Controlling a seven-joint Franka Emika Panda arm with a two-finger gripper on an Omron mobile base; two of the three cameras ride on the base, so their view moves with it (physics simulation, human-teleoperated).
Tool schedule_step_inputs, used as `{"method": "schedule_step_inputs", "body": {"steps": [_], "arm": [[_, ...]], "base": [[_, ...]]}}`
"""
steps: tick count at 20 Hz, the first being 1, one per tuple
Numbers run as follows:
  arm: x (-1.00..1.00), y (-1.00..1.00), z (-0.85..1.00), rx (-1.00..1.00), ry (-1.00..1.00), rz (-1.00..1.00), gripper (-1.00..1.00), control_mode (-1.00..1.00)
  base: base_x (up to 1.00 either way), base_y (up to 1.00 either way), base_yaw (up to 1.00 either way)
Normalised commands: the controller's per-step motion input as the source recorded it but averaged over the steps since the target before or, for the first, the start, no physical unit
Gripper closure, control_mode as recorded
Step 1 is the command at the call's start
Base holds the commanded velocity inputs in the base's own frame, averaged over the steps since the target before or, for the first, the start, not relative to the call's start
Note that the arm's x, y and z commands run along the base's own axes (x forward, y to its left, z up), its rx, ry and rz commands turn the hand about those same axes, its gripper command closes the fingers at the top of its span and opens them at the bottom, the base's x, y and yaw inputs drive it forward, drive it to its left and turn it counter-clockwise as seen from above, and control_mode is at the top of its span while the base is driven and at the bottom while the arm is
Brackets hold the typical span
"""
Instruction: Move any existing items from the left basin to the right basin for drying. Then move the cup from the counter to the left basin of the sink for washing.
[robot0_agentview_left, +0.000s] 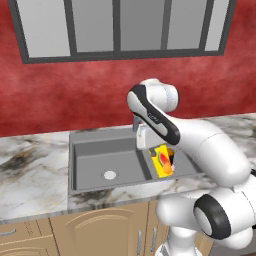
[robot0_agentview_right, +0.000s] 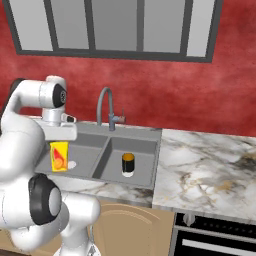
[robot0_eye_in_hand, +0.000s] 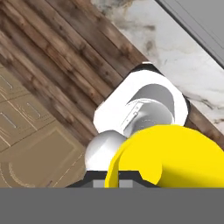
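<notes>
Judging by its small, stiff, smooth form, the cup (robot0_agentview_right: 59, 156) is taken to be light and rather slippery, best held at the rim or side wall; it is carried clenched in the tool (robot0_agentview_left: 161, 150) above the sink (robot0_agentview_right: 150, 131). From the right base camera the jar (robot0_agentview_right: 128, 164) is seen standing in the right basin (robot0_agentview_right: 145, 150); from the left base camera the left basin (robot0_agentview_left: 95, 155) is seen bare, its drain visible.
</notes>
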Motion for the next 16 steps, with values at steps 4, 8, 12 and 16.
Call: {"method": "schedule_step_inputs", "body": {"steps": [4,8,12,16], "arm": [[0.15,0.46,-0.01,0.00,0.00,0.08,1.00,-1.00],[0.20,0.35,0.00,0.00,0.00,0.07,1.00,-1.00],[0.25,0.27,-0.03,0.01,-0.01,0.07,1.00,-1.00],[0.25,0.25,-0.10,0.01,-0.04,0.06,1.00,-1.00]], "base": [[0.00,0.00,0.00],[0.00,0.00,0.00],[0.00,0.00,0.00],[0.00,0.00,0.00]]}}
